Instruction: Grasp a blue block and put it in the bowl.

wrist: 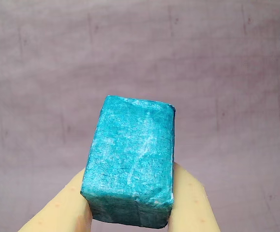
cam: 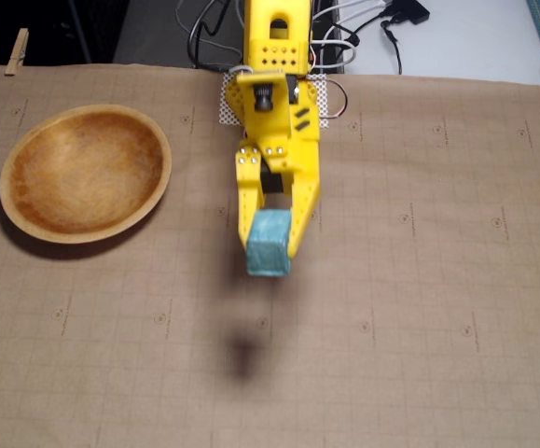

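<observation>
Between the two pale yellow fingers [wrist: 62, 208] at the bottom of the wrist view sits the blue block [wrist: 130, 164], filling the middle of the picture. The gripper [wrist: 130, 215] is closed against the block's two sides, one finger touching each flank, so the block is firmly held. Its teal surface is matte and mottled with lighter streaks. Behind the block lies only a blurred, greyish-brown mat [wrist: 140, 53] with faint grid lines.

Seen from the fixed view, the yellow arm [cam: 274, 112] reaches from the top edge down toward the middle of the brown gridded mat [cam: 437, 308]. Its gripper [cam: 270, 247] clamps the blue block [cam: 268, 255] at the fingertips. A soft dark shadow [cam: 243, 355] lies on the mat below the block and apart from it, so the block is lifted clear of the surface. The bowl [cam: 85, 174] rests on the mat well to the left of the block, round and wooden, with a light rim and darker inside. Cables [cam: 363, 33] trail behind the arm's base at the top edge.
</observation>
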Action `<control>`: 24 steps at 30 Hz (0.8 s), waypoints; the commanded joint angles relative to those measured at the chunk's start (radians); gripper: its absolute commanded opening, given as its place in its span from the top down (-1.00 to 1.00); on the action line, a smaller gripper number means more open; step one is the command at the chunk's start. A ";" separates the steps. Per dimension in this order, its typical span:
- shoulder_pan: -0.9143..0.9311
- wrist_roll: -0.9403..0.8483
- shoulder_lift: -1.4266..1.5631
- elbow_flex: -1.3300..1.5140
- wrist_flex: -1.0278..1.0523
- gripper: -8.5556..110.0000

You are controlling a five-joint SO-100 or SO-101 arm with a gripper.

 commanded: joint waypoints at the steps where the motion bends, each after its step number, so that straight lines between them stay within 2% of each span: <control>1: 0.011 -0.034 0.187 -0.020 0.170 0.90; 7: 0.057 -0.040 0.486 -0.078 0.601 0.90; 14: 0.130 -0.051 0.643 -0.183 0.991 0.90; 24: 0.314 -0.052 0.683 -0.284 1.284 0.90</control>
